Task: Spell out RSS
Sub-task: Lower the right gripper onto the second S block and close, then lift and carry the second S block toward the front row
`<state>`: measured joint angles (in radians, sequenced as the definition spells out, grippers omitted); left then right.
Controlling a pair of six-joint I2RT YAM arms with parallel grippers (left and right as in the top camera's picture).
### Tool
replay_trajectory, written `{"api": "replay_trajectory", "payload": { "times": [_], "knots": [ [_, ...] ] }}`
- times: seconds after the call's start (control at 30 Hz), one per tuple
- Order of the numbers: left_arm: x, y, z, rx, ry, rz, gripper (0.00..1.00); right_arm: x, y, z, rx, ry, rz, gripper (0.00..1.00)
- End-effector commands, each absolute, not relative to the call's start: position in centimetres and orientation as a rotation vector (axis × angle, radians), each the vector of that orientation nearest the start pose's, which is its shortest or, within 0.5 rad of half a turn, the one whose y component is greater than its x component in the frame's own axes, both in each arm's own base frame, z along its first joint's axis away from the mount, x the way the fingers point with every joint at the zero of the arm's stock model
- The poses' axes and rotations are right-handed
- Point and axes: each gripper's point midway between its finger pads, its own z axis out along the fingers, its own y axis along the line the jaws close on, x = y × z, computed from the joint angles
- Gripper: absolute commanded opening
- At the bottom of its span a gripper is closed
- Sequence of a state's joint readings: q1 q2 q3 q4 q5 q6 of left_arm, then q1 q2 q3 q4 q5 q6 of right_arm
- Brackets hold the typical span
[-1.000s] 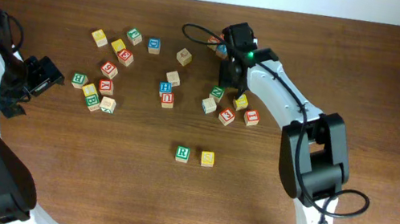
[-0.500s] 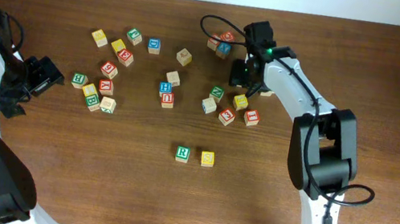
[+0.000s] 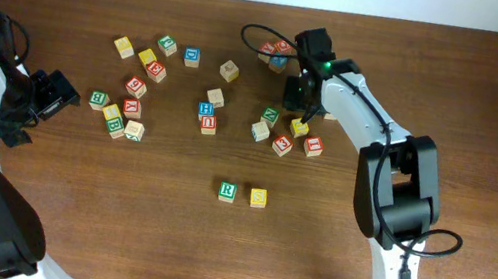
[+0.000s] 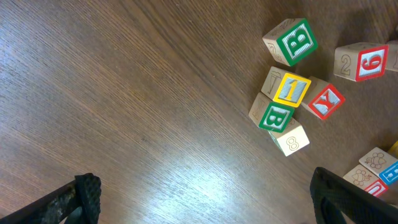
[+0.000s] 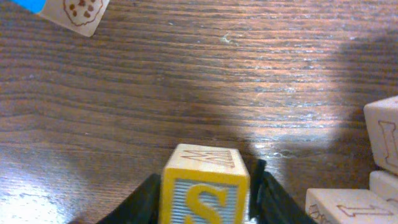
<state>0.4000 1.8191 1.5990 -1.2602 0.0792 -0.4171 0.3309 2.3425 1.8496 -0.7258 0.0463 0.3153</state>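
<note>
The green-and-white R cube sits at the front middle of the table, with a yellow cube a small gap to its right. My right gripper is at the back right cluster, shut on a yellow S cube. That cube fills the space between its fingers in the right wrist view and is hidden under the gripper from overhead. I cannot tell whether the cube is off the table. My left gripper is open and empty at the far left, with bare wood between its fingers.
Loose cubes lie just below the right gripper: green, yellow and red. Red and blue cubes sit behind it. A left cluster shows in the left wrist view. Pale cubes lie right of the S cube.
My right arm swung right from the cube cluster, then came back a little to the left. The left arm and the R cube pair have not moved.
</note>
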Motion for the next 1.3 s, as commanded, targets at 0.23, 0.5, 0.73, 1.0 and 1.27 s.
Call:
{"api": "replay_trajectory", "payload": {
  "times": [0.23,0.5,0.73,1.0,1.27],
  "knots": [
    [33.8,12.9,14.1,-1.217,2.761,-0.128,0.99,50.6,16.6,0.4,-0.022,2.779,0.003,0.31],
    [33.8,12.9,14.1,-1.217,2.761,-0.128,0.99,51.5,16.9,1.4,-0.019,2.749,0.019,0.32],
    [33.8,12.9,14.1,-1.217,2.761,-0.128,0.99,51.7,17.0,1.5,-0.018,2.738,0.025,0.33],
    [33.8,12.9,14.1,-1.217,2.761,-0.128,0.99,51.8,17.0,1.5,-0.017,2.736,0.026,0.24],
    [33.8,12.9,14.1,-1.217,2.761,-0.128,0.99,51.4,16.9,2.8,-0.019,2.744,0.023,0.2]
  ]
}}
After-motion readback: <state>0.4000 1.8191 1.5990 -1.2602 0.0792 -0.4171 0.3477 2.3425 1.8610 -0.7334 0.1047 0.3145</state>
